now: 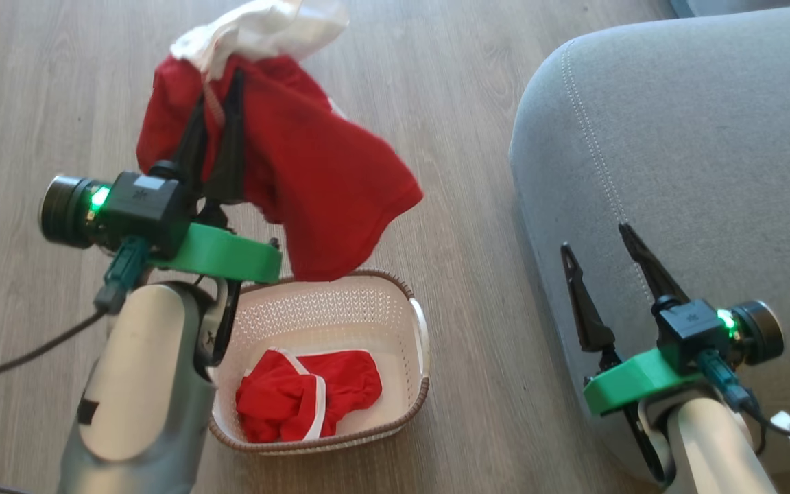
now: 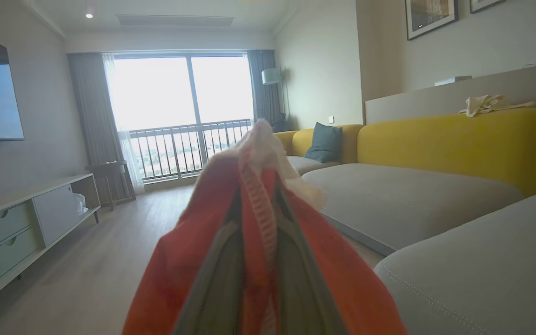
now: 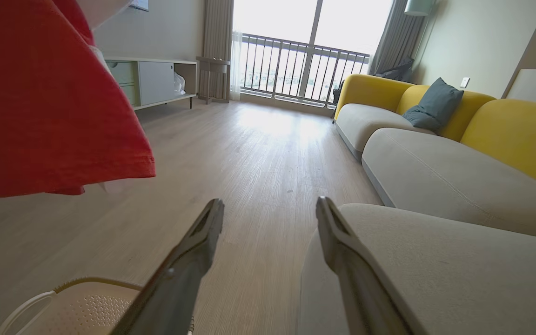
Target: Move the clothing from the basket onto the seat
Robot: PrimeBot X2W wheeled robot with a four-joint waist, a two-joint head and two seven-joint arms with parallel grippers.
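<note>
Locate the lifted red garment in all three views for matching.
Head view: lifted garment upper left of centre, hanging from the left gripper above the basket.
Left wrist view: bottom centre, draped over the fingers.
Right wrist view: upper left corner.
Shared landmark: the grey seat, at the right in every view.
</note>
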